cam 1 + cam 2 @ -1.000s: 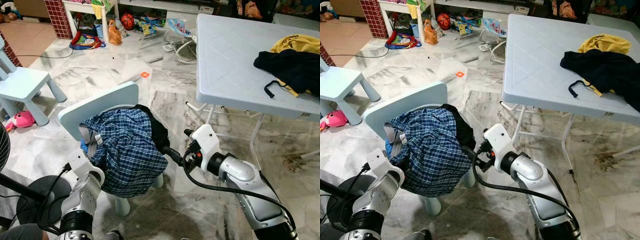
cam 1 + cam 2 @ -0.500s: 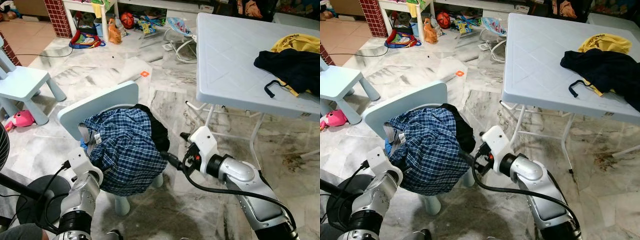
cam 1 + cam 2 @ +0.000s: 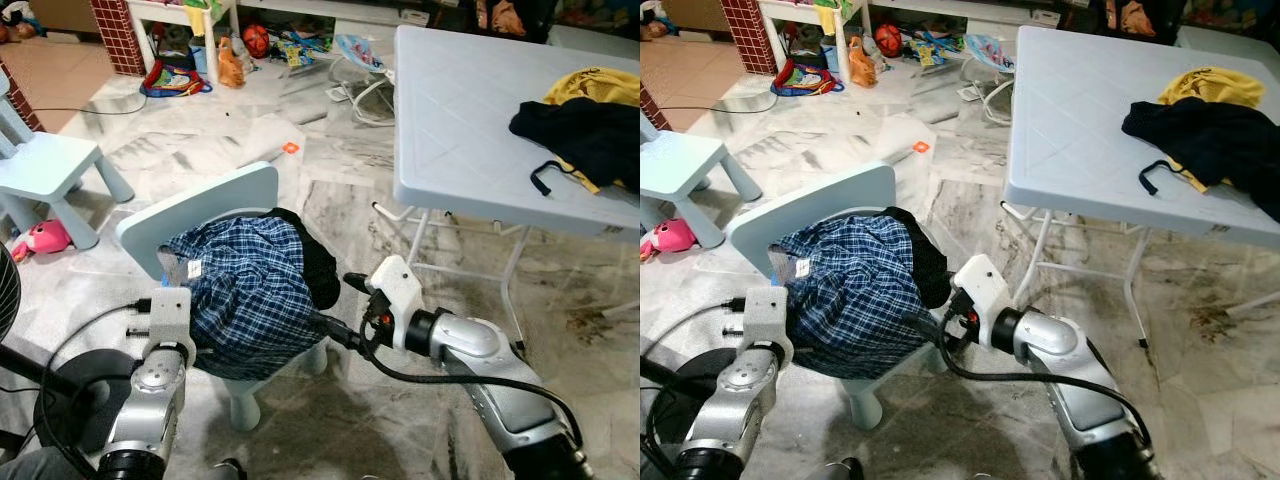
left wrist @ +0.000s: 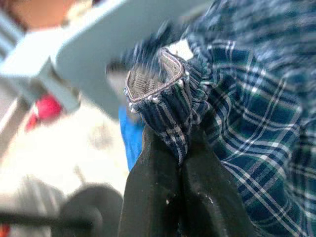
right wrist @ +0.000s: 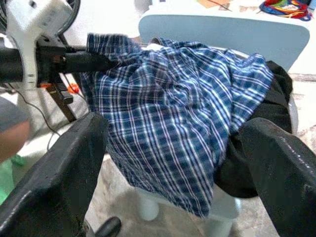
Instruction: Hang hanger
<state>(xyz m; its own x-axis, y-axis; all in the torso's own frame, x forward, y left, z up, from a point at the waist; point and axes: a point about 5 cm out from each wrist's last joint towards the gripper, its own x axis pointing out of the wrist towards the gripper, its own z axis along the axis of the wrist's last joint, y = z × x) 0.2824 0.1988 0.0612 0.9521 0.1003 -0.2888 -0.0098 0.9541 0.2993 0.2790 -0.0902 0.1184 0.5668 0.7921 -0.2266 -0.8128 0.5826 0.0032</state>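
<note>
A blue plaid shirt (image 3: pixel 245 290) lies heaped on a pale blue child's chair (image 3: pixel 200 205), over a black garment (image 3: pixel 318 265). My left gripper (image 4: pixel 178 158) is shut on a folded hem of the shirt at its left side, by the chair back. At the shirt's right side my right gripper (image 3: pixel 335 330) is open; its fingers (image 5: pixel 64 173) are spread wide before the cloth without touching it. A black hook-shaped piece (image 3: pixel 545 178) sticks out from dark clothes (image 3: pixel 585 135) on the pale blue table (image 3: pixel 460 120).
A yellow garment (image 3: pixel 595 85) lies with the dark clothes on the table. To the left are a second small blue chair (image 3: pixel 50 165) and a pink toy (image 3: pixel 45 238). A black fan base (image 3: pixel 90 390) is by my left arm. Toys (image 3: pixel 230 50) litter the far floor.
My left wrist has turned and risen beside the shirt, drawing its left edge up. My right gripper has slid lower and leftward along the shirt's right side.
</note>
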